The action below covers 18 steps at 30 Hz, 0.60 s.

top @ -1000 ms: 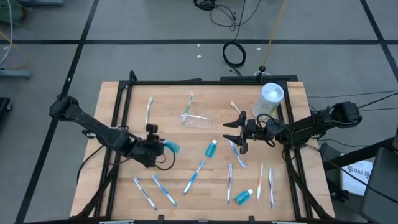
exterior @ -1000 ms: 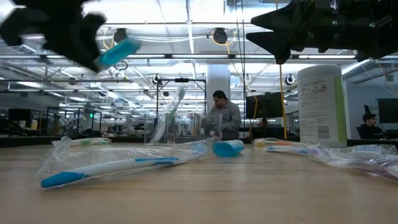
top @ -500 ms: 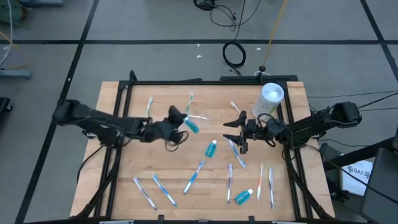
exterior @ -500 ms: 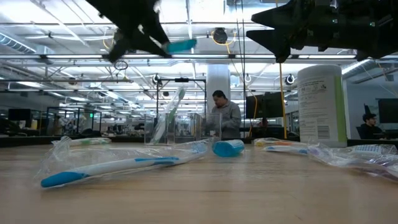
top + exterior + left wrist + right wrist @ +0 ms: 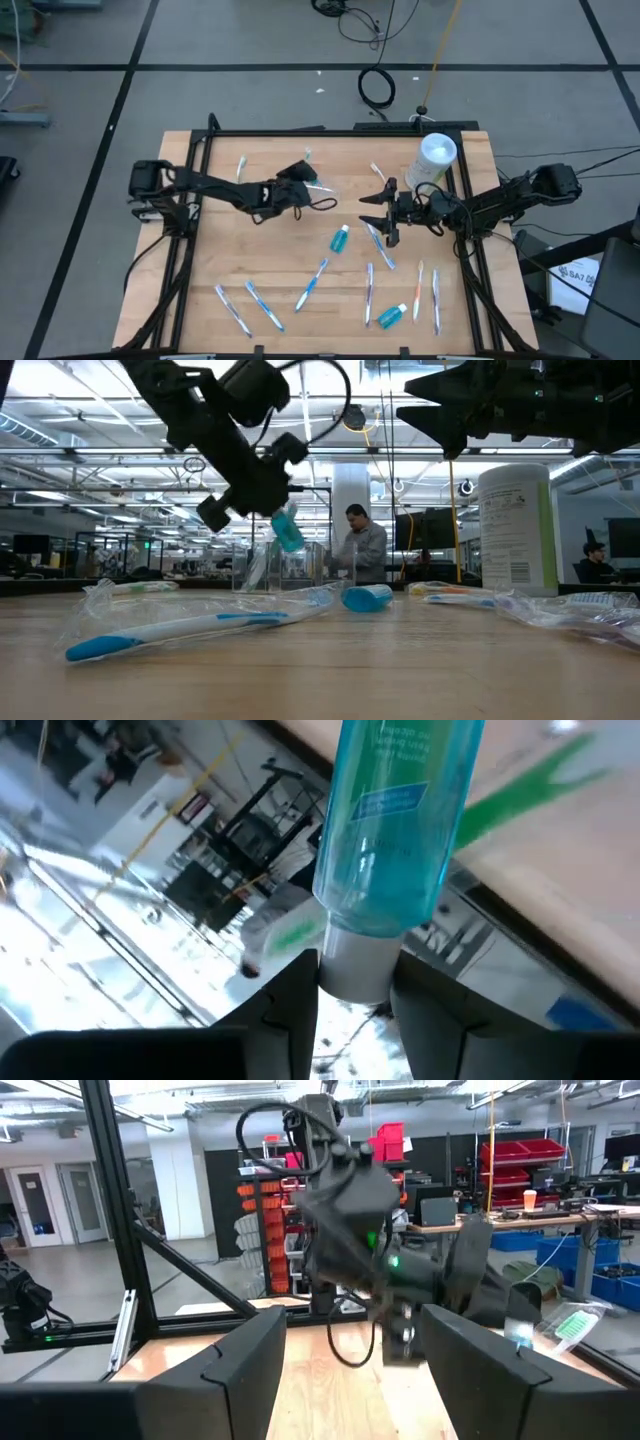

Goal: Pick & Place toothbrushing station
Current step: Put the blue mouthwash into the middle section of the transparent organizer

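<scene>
Left gripper (image 5: pixel 268 495) pinching blue mouthwash bottle (image 5: pixel 286 530) by its cap, hanging base-down over clear station (image 5: pixel 292 565), lining up for dropping in; right gripper (image 5: pixel 383 212) waiting, fingers spread wide.

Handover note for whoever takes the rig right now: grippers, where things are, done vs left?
Left gripper: shut on a teal bottle, held cap-end in the fingers, hanging over the clear container at the table's far middle.
Right gripper: open, empty, waiting in the air right of centre.
Done: bottle carried to the container, where one green toothbrush stands.
Left: drop the bottle in; two more teal bottles and several wrapped toothbrushes lie on the table. White canister untouched.
</scene>
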Each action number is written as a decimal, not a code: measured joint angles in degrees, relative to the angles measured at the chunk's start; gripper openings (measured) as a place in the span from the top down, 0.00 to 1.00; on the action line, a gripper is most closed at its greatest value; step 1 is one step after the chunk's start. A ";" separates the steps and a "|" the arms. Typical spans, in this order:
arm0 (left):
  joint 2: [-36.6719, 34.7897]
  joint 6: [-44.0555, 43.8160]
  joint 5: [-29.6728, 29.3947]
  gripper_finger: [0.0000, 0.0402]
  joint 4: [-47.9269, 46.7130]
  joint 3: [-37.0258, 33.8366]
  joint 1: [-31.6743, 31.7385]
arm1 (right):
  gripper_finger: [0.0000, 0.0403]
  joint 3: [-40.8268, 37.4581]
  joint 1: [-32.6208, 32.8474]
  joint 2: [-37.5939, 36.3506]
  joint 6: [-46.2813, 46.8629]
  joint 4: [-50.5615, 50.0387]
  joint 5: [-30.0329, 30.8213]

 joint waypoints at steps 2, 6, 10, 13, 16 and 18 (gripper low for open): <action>1.11 2.09 -0.16 0.71 0.41 0.00 -0.02 | 0.44 0.00 0.00 0.00 -0.06 -0.15 0.00; 2.15 3.96 0.03 0.71 1.66 0.00 -0.01 | 0.44 0.00 0.00 0.00 -0.11 -0.12 0.02; 2.22 4.56 1.35 0.71 1.63 0.00 0.66 | 0.44 0.00 0.00 0.00 -0.10 -0.14 0.01; 2.22 4.65 1.52 0.71 1.47 0.00 1.29 | 0.44 0.00 0.00 0.00 -0.11 -0.14 0.02; 2.22 3.81 2.91 0.71 1.45 0.00 1.83 | 0.44 0.00 0.00 0.00 -0.12 -0.14 0.02; 2.22 3.27 3.06 0.71 1.44 0.00 1.83 | 0.44 0.00 0.00 0.00 -0.12 -0.14 0.02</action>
